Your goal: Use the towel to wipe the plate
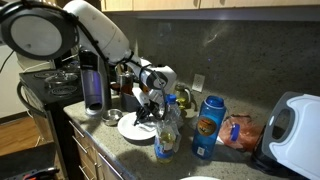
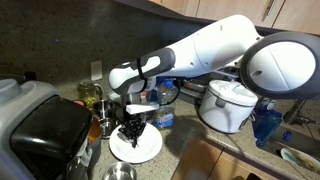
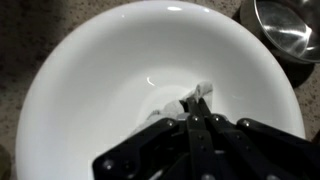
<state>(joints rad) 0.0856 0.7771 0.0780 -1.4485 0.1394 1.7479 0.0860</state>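
Note:
A white plate [image 3: 90, 90] fills the wrist view and shows on the counter in both exterior views [image 1: 131, 129] [image 2: 140, 150]. My gripper [image 3: 196, 102] points down at a slant over the plate's middle, as both exterior views show [image 1: 149, 113] [image 2: 132, 131]. Its black fingers are shut together on a small white towel [image 3: 178, 106]. Only small bits of the towel show around the fingertips, pressed on or just above the plate's surface. In the exterior views the towel is too small to make out.
A metal bowl [image 3: 290, 25] sits close beside the plate [image 2: 120, 173]. A glass bottle [image 1: 167, 135], a blue bottle [image 1: 208, 128], a snack bag [image 1: 240, 131] and a coffee maker [image 1: 90, 80] stand nearby. A black toaster [image 2: 50, 140] and a white cooker [image 2: 232, 105] flank the plate.

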